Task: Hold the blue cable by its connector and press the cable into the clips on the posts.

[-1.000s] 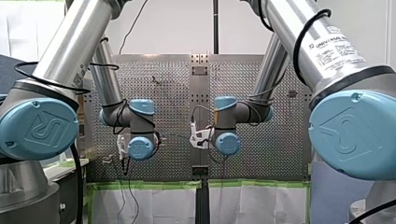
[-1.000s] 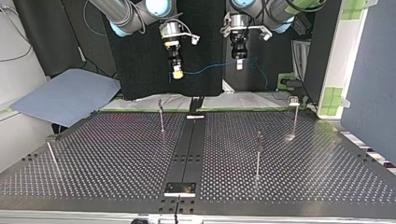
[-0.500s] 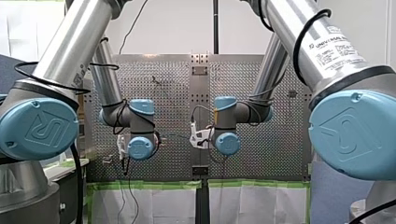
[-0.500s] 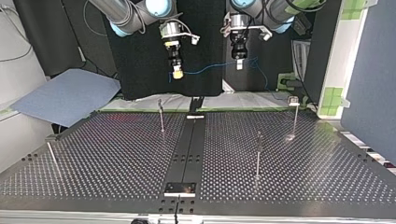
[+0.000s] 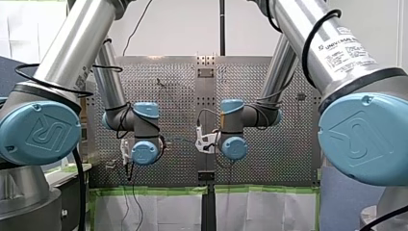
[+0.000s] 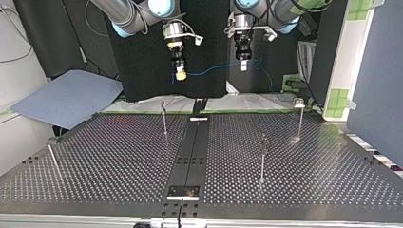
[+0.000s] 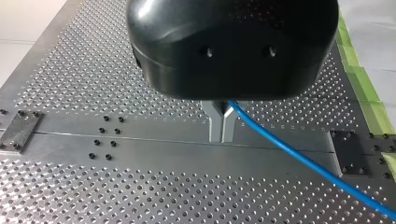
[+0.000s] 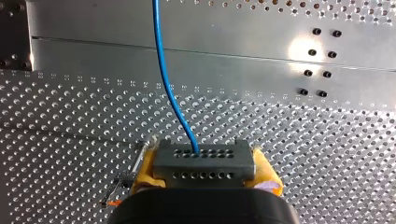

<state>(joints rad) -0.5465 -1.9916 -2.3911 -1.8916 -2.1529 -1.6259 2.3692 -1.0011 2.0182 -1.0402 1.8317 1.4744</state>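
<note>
Connector of blue cable clamped between yellow pads of right end effector, up in the air above perforated counter. Spans from there across to left end effector, metal fingers pinched shut on the cable, loose tail hanging beyond. Hangs well apart from posts standing on counter.

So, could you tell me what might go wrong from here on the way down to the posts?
1. The blue cable leaves the left end effector near the base of its shut metal fingers; tension might pull it free.
2. The right end effector grips the connector only by its ends, so a pull could twist it.
3. The posts are thin; a misaligned descent could bend one.
</note>
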